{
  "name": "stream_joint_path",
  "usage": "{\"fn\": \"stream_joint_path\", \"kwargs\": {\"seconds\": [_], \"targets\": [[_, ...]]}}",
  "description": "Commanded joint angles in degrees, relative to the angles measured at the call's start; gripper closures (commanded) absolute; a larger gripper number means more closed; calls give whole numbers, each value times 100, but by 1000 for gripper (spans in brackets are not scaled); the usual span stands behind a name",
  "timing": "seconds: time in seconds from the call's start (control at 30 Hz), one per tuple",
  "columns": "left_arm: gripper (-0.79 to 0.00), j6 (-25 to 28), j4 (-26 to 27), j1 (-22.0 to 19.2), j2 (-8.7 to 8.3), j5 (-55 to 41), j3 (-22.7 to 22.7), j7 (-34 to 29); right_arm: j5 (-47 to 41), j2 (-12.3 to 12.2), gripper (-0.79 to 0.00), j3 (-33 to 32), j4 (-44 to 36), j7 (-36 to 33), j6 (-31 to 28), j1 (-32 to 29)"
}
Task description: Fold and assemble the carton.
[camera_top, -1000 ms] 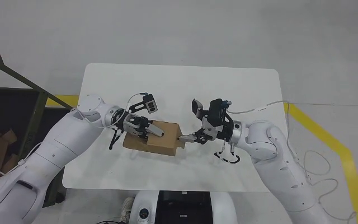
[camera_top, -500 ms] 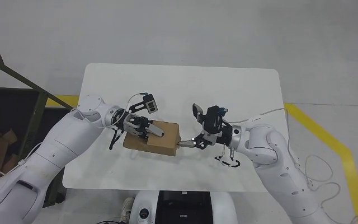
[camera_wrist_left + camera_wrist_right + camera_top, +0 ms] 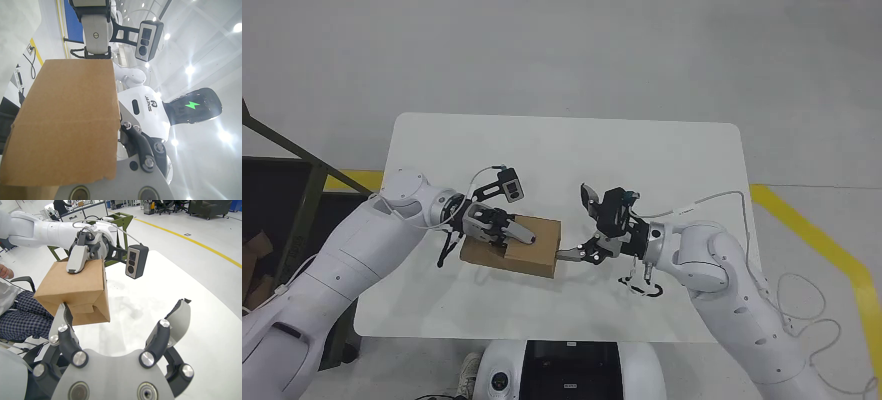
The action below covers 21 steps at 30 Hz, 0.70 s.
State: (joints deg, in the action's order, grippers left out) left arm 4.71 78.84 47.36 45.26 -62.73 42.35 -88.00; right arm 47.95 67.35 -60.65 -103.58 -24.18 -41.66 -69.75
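While the white table (image 3: 662, 160) spreads out beneath and mostly beyond it, the brown carton (image 3: 532, 250) is between the two arms, its long side running from one gripper to the other. It is squared up into a box shape. The end facing the right arm is partly shut, with folded flaps covering most of it and a notched gap showing near its lower edge. Its underside hangs well clear of the table, as the right wrist view shows.

At the carton's other end, the left gripper (image 3: 504, 230) is clamped on the top panel. One grey finger (image 3: 75, 260) presses flat on the outside of that panel, and its partner is hidden behind the cardboard.

At the flapped end, the right gripper (image 3: 577, 222) is spread wide and holds nothing. One fingertip (image 3: 61, 313) touches the end face near its upper edge, just at the flaps. The other finger (image 3: 179, 313) stands well apart from the carton, off toward its far side.

A small loop of black cable (image 3: 645, 287) lies beyond the carton's flapped end, near the right arm.
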Motion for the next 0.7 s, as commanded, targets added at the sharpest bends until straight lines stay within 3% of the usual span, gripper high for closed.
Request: {"fn": "stream_joint_path", "kwargs": {"seconds": [0.0,0.67], "targets": [[0,0,0,0,0,0,0,0,3,2,-785,28,19,27,13,21],[0,0,0,0,0,0,0,0,24,54,-785,345,214,223,161,309]]}}
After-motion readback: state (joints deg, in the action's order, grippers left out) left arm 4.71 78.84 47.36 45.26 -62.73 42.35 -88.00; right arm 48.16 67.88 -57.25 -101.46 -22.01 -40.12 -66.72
